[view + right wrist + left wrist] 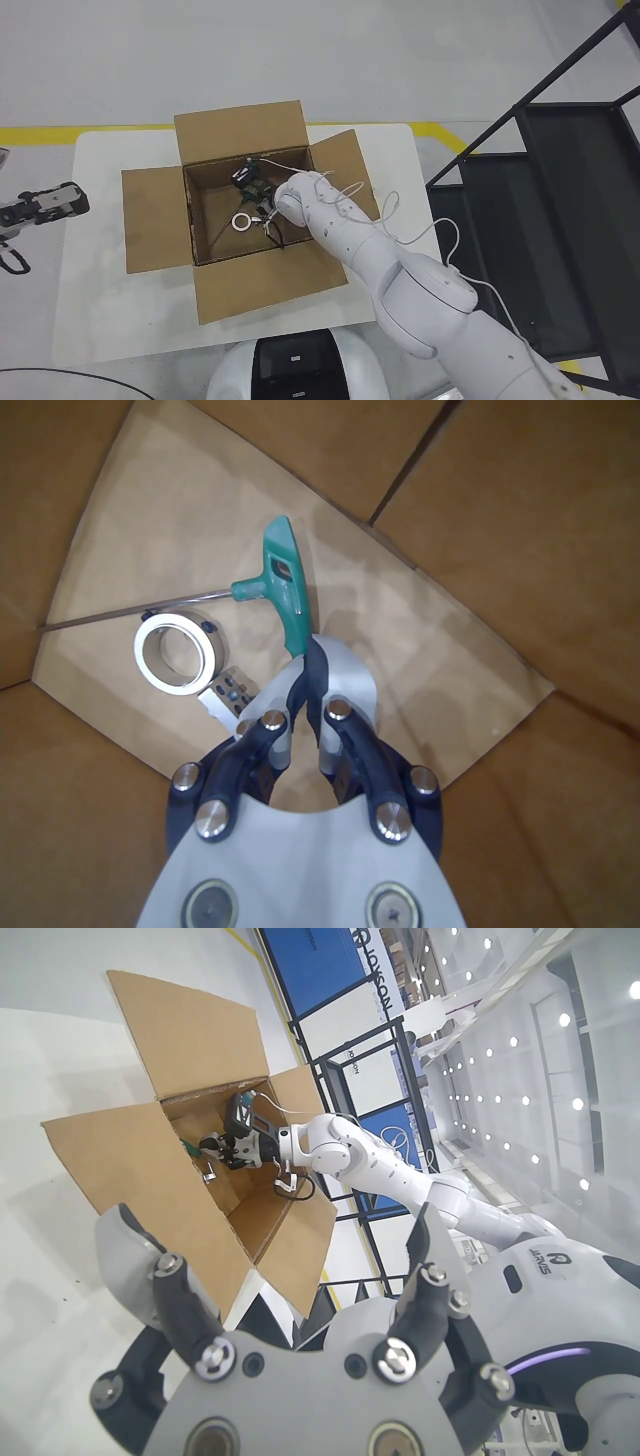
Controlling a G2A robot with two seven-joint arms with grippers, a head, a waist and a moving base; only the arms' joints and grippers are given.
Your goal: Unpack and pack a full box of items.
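Right pincer (307,660) down in the box (240,130), shut empty by the green key (285,585); left pincer (270,1220) gaping apart beside the table (110,320).

Plain brown cardboard all over the box (160,220), flaps and bottom alike. Bright green on the wrench (286,585) handle, dark grey steel along its shaft. Shiny silver on the ring (212,652), with small black screws at its rim. Pale silver on the block (227,695), dotted with dark holes. Black pads and links on the right gripper (310,650), light grey shells behind. Same black and light grey on the left gripper (270,1213), at 9 o'clock from the box. White surface (110,160); grey floor (300,50) crossed by a yellow line (40,134); black stairs (560,200) at 3 o'clock.
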